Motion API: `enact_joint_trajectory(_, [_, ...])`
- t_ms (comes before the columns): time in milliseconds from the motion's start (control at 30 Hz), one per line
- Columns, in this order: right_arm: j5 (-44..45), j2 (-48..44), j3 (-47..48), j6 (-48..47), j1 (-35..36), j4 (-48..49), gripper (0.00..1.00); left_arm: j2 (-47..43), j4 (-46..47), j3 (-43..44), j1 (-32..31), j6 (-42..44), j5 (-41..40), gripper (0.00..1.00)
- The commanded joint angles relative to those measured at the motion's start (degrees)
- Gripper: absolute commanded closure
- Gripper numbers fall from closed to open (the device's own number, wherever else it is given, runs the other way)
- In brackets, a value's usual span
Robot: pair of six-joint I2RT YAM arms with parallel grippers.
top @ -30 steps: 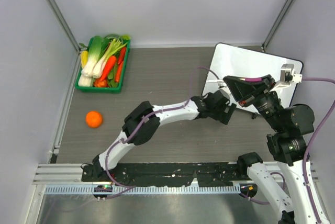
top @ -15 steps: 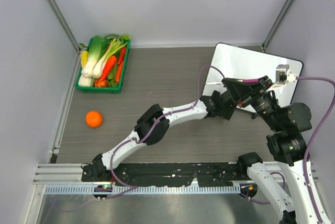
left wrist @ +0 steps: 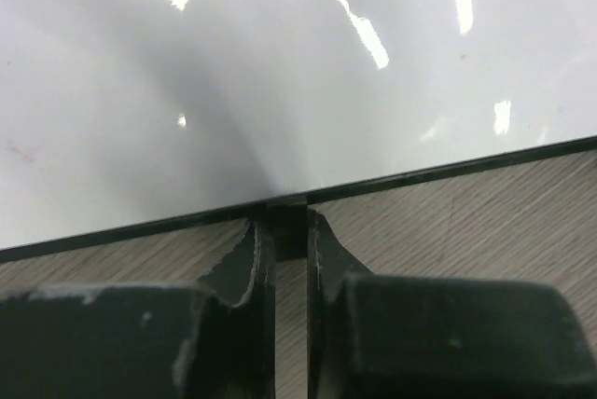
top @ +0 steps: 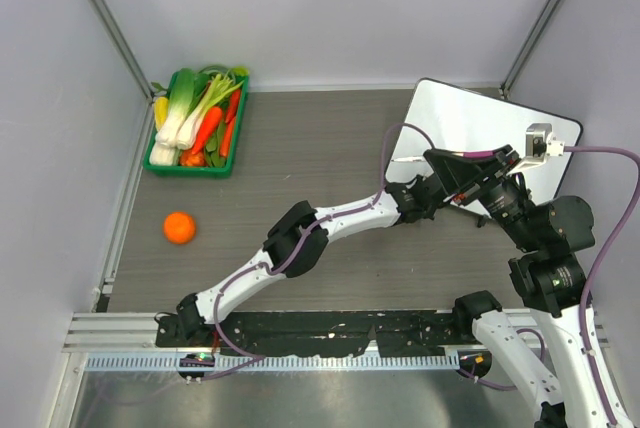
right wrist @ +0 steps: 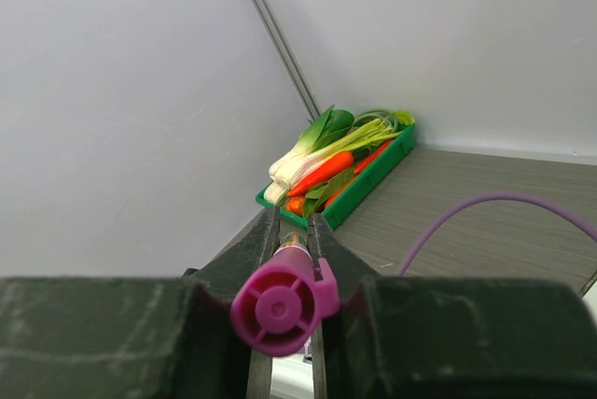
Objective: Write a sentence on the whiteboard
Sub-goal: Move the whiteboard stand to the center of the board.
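Steadying the whiteboard, my left fingers pinch a small black tab on its rim at their tips; my right fingers are clamped on a magenta-ended marker. Next, I judge, its tip must meet the board

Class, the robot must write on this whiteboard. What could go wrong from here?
1. The left gripper has its fingers on only a small black tab at the whiteboard's edge; that hold may slip and let the board shift.
2. The right gripper, holding the marker, crowds the left one in the top view; the arms may collide.
3. A purple cable loops over the board and could snag.
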Motion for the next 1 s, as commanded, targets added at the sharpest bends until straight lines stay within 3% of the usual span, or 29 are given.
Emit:
enact_joint_trajectory(0, [0.45,0.99,0.63,-0.68,0.25,0.95,0.99,3.01,-0.37,-1.58,0.33,0.8,1.12,1.0])
enact_joint_trajectory(267, [0.09,2.83,-0.25,-0.33,0.42,1.21,0.99,-9.2,5.69,-20.37,0.68,2.74,-4.77,1.0])
enact_joint_trajectory(633, [-0.79,5.82,-1.83,1.08,0.33,4.64,0.99,-25.54,10.96,-48.06,4.29,-2.27,-7.14,1.0])
enact_joint_trajectory(967, [-0.7,8.63,-5.08,2.31,0.51,8.68,0.99,-40.39,8.16,-68.19,4.2,-10.79,-12.33,1.0])
